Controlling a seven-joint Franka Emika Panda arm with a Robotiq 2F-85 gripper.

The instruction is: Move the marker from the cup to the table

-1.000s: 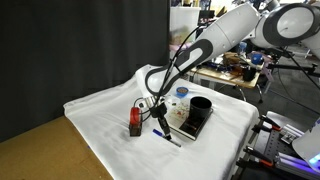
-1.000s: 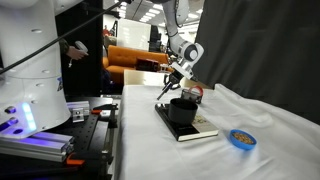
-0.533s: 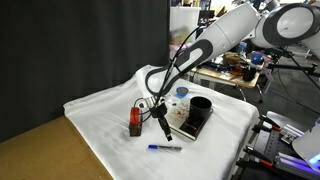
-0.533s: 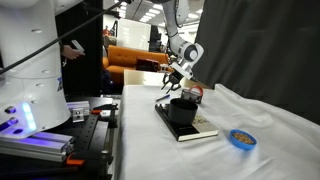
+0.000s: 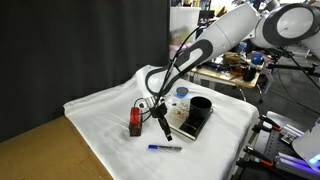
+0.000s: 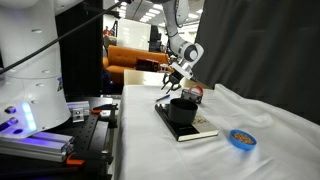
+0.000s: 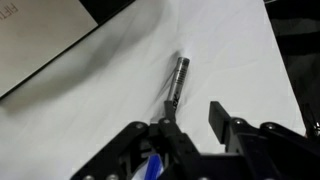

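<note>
The blue marker (image 5: 165, 148) lies flat on the white cloth of the table (image 5: 105, 108), near its front edge, free of any grip. My gripper (image 5: 160, 126) hangs a short way above and behind it, open with nothing between the fingers. In the wrist view the marker (image 7: 176, 82) shows as a grey stick on the cloth just beyond my gripper (image 7: 192, 122). The black cup (image 5: 200, 105) stands on a dark flat book to the side, also seen in an exterior view as the cup (image 6: 182, 108) below the gripper (image 6: 168, 86).
A red-and-black boxy object (image 5: 135, 123) stands close beside the gripper. A small blue bowl with brown bits in it sits behind the cup. Bare wooden tabletop (image 5: 40, 150) shows past the cloth edge.
A second ago the marker hung slanted at my fingertips. The jaws have opened and it has dropped onto the cloth, where it has lain still since. The arm has barely moved.
</note>
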